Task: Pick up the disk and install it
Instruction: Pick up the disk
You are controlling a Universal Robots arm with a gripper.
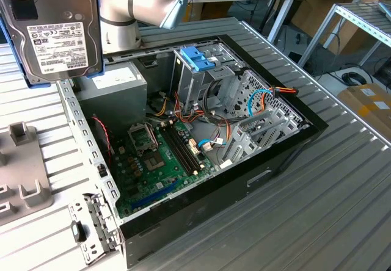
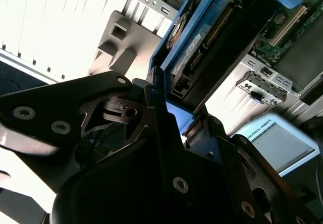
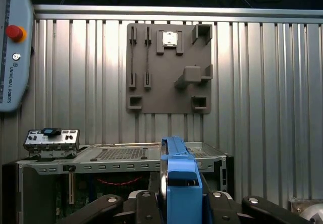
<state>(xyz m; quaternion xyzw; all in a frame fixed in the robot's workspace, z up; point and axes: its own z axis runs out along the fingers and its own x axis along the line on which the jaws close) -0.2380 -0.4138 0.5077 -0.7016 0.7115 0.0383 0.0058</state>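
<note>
The disk [image 1: 52, 27], a grey-metal drive with a white label in a light-blue carrier, hangs in the air at the exterior view's upper left, above the table beside the open computer case [image 1: 287, 146]. In the second wrist view my gripper [image 2: 176, 115] is shut on the disk [image 2: 202, 37], with its black fingers [image 2: 154, 95] pressed against the blue carrier's sides. The first wrist view looks along the carrier's blue edge [image 3: 180, 176], which stands upright in my gripper [image 3: 181, 204] over the case's wall [image 3: 116, 156].
Inside the case, an upright metal drive cage carries a blue handle piece [image 1: 197, 58], next to the motherboard [image 1: 162, 161] and loose cables. A grey fixture plate [image 3: 169, 67] lies on the ribbed table beyond the case. A teach pendant [image 3: 12, 47] rests at the table's edge.
</note>
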